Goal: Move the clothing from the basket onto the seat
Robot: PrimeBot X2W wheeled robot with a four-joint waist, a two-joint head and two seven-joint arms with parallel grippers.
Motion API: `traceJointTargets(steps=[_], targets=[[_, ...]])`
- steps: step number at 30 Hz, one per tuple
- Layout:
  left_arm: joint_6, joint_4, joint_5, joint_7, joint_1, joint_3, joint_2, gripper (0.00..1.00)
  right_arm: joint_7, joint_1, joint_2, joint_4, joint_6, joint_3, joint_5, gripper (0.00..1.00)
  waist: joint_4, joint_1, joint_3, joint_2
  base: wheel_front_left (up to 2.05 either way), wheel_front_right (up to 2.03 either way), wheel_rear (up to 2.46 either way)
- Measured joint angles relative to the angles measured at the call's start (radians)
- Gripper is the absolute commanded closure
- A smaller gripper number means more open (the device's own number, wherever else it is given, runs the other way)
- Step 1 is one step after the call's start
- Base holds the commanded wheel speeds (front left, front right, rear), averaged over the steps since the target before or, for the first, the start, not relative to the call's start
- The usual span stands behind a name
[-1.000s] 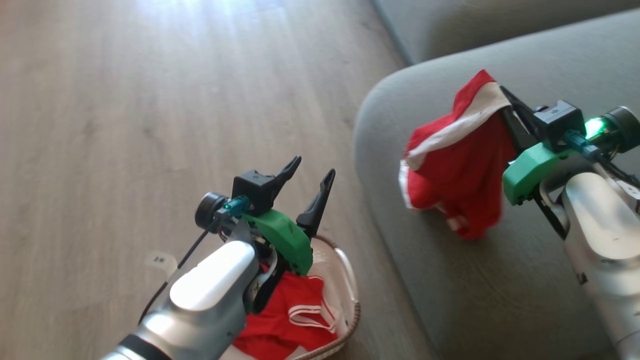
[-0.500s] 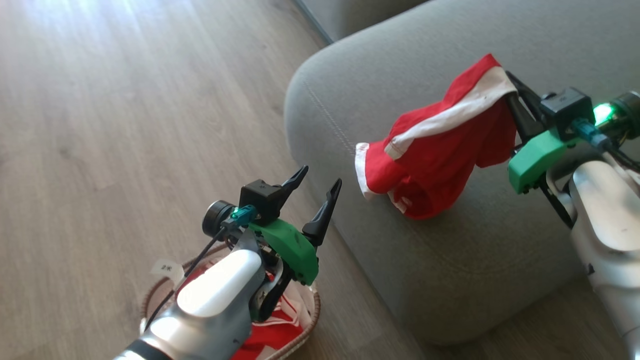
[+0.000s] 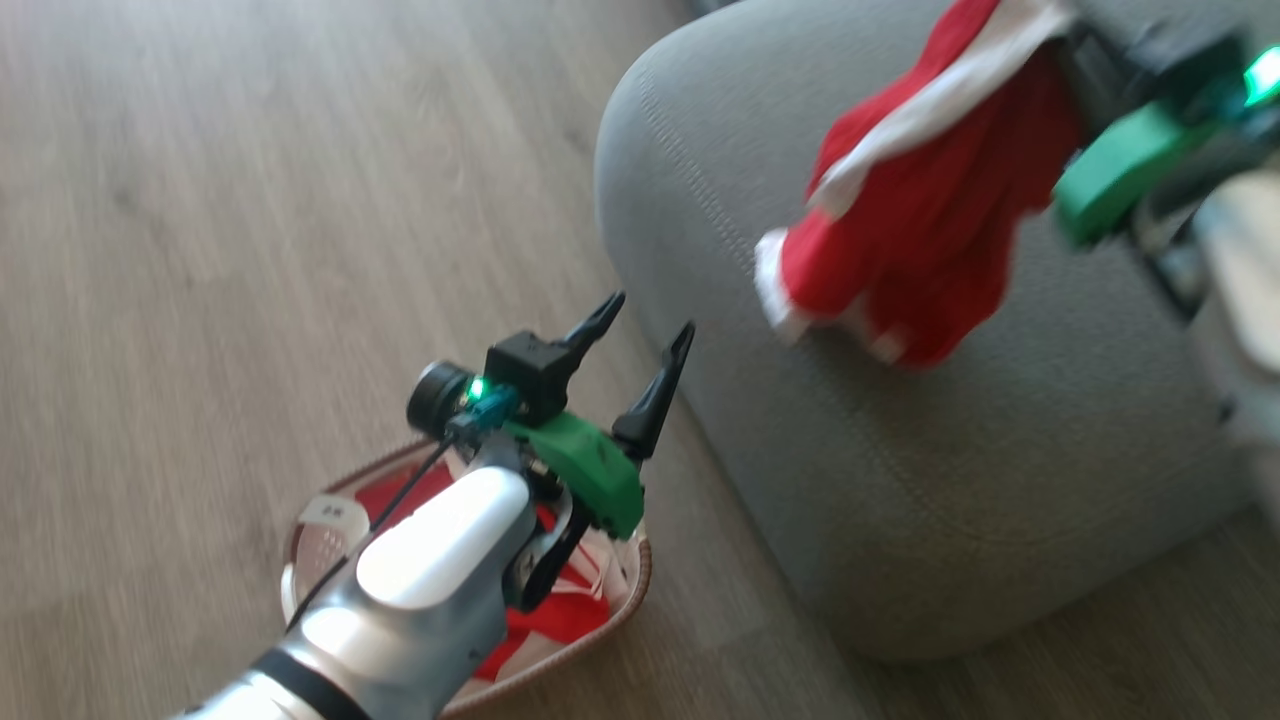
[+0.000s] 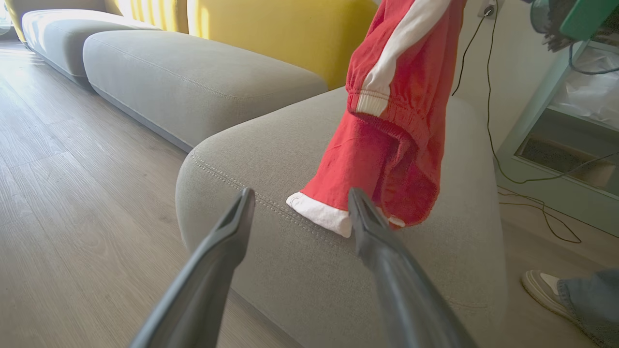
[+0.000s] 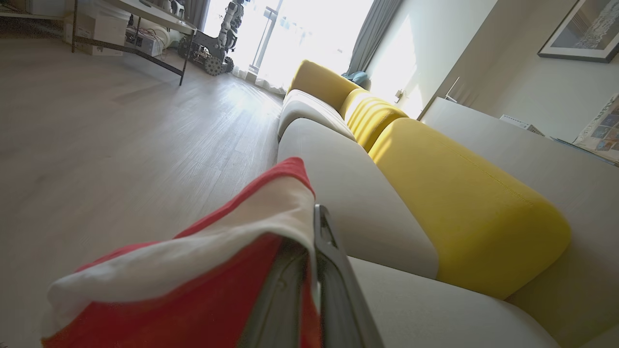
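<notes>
Clothing (image 3: pixel 405 497) lies in two places at this moment. At about seven o'clock in the head view, red fabric with white stripes sits in the basket (image 3: pixel 318 565) on the wooden floor (image 3: pixel 200 200), partly hidden under the left forearm. Just above the basket, toward the middle, the left gripper (image 3: pixel 650 312) hovers with its two dark fingers spread wide and nothing between them. It looks parked out of the way, yet placed to reach down for the next piece. To its right the grey seat (image 3: pixel 900 480) takes up the three-o'clock side, its rounded corner near the basket. Over the seat at one o'clock a red garment (image 3: pixel 920 230) hangs in a bunch, its white cuff touching or just above the cushion, close to the stitched edge. At two o'clock the right gripper (image 5: pixel 309 227) has its fingers closed tight on the garment's white-banded top. It holds the garment high, likely so the cloth clears the cushion's edge before being lowered and let go.
</notes>
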Motion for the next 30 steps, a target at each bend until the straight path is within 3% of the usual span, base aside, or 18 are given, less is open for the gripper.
traceJointTargets(steps=[4,16,21,30], targets=[[0.01,-0.031,0.02,0.0,-0.039,-0.003,0.006,0.0,0.009,-0.134,-0.042,0.051,0.0,-0.017,0.001,1.0,0.036,0.0,0.048,0.0,0.0,0.0,0.0],[0.054,-0.156,0.076,0.028,-0.124,-0.013,0.045,0.0,0.02,-0.431,-0.132,0.22,0.0,-0.235,-0.136,1.0,0.157,0.0,0.228,0.0,0.0,0.0,0.0],[0.071,-0.202,0.092,0.045,-0.147,-0.019,0.062,0.0,0.011,-0.438,-0.108,0.297,0.0,-0.307,-0.184,1.0,0.201,0.0,0.304,0.0,0.0,0.0,0.0],[0.088,-0.243,0.102,0.062,-0.158,-0.032,0.084,0.0,-0.021,-0.352,0.006,0.436,0.0,-0.403,-0.239,1.0,0.257,0.0,0.398,-0.0001,0.0,0.0,0.0]])
